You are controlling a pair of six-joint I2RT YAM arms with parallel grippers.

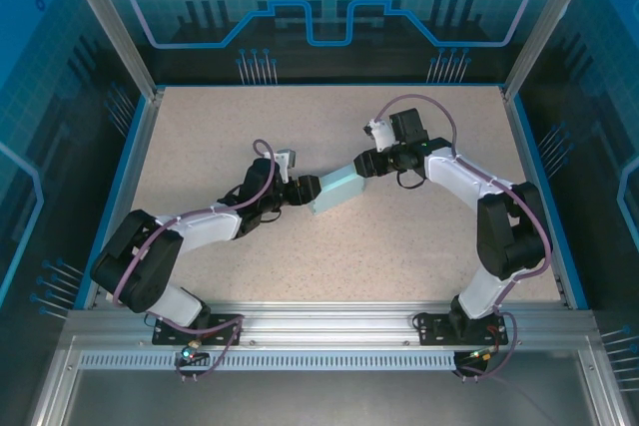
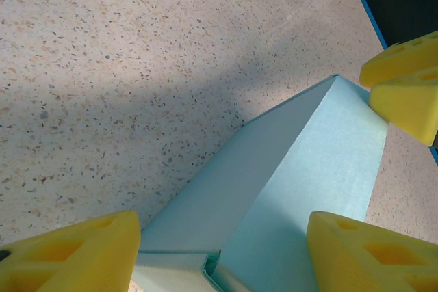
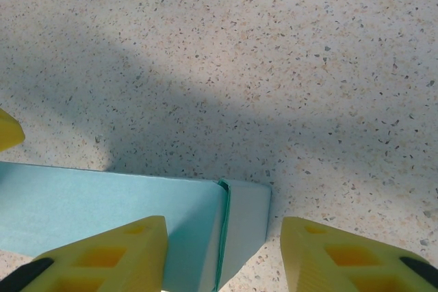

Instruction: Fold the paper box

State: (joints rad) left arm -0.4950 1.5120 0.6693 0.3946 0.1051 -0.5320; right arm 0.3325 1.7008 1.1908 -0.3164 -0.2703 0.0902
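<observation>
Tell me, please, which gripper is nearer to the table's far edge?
Right. The right gripper is at the paper box's far end, closer to that far edge; the left gripper straddles its near end, further back.

Top external: high up, well back from the paper box [image 1: 339, 190], tilted down, whole table [image 1: 250, 127] in frame. Left wrist: very close, looks along the paper box [image 2: 301, 189] from one end. Right wrist: very close, looks down on the paper box [image 3: 102, 203] at its other end. All three views share the paper box and the table around it.
</observation>
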